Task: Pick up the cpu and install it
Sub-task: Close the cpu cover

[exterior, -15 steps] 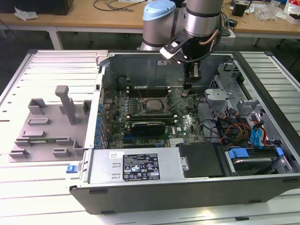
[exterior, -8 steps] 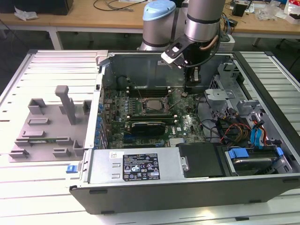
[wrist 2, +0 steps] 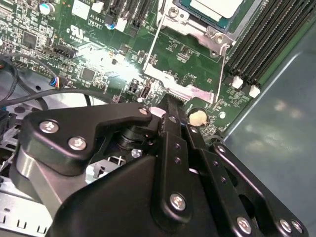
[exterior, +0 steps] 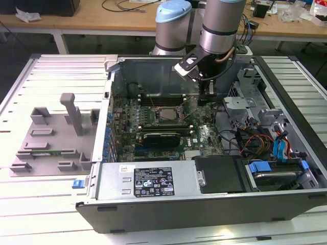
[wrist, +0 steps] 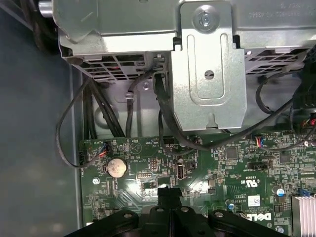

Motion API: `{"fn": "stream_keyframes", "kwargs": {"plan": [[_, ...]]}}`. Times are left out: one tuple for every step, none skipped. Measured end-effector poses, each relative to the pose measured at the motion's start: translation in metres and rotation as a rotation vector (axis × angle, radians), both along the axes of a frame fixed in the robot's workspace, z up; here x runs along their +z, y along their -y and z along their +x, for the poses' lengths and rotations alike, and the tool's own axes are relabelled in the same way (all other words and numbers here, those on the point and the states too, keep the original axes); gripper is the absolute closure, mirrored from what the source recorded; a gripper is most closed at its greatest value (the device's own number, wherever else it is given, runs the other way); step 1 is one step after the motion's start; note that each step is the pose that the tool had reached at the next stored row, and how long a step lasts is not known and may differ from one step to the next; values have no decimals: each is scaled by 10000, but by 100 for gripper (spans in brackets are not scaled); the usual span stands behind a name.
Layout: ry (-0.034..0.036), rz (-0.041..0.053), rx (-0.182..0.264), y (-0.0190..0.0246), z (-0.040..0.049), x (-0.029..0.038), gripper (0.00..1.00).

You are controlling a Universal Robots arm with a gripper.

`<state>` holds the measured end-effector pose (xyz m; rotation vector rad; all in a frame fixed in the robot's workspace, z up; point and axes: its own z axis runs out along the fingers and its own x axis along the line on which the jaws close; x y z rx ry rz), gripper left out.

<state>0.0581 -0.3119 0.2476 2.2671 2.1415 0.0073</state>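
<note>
An open computer case (exterior: 204,209) lies on the table (exterior: 46,204). Inside it, the cpu (exterior: 164,114) sits in the motherboard (wrist 2: 98,49) socket. The tool (wrist 2: 170,104) hovers just beside the socket, apparently clenched on nothing.

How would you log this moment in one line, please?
claw: shut, empty, over motherboard | cpu: in socket, apart from claw | grey tray: exterior view's left of case
</note>
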Motion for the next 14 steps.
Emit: {"fn": "stream_keyframes", "kwargs": {"plan": [[-1, -1, 0, 0, 0, 0, 89], [0, -1, 0, 0, 0, 0, 89], [0, -1, 1, 0, -8, -1, 89], [0, 2, 0, 0, -31, -2, 89], [0, 1, 1, 0, -46, -1, 89], [2, 2, 0, -1, -83, -1, 89], [12, 1, -2, 0, -125, -1, 89], [18, 1, -2, -1, -146, -1, 89], [25, 1, -3, -1, -172, -1, 89], [34, 1, -7, -2, -209, -1, 89], [42, 1, -8, -4, -252, -1, 89], [55, 0, -15, -7, -308, -1, 89], [72, 0, -20, -8, -369, -1, 89], [86, 4, -24, -8, -412, -1, 89]]}}
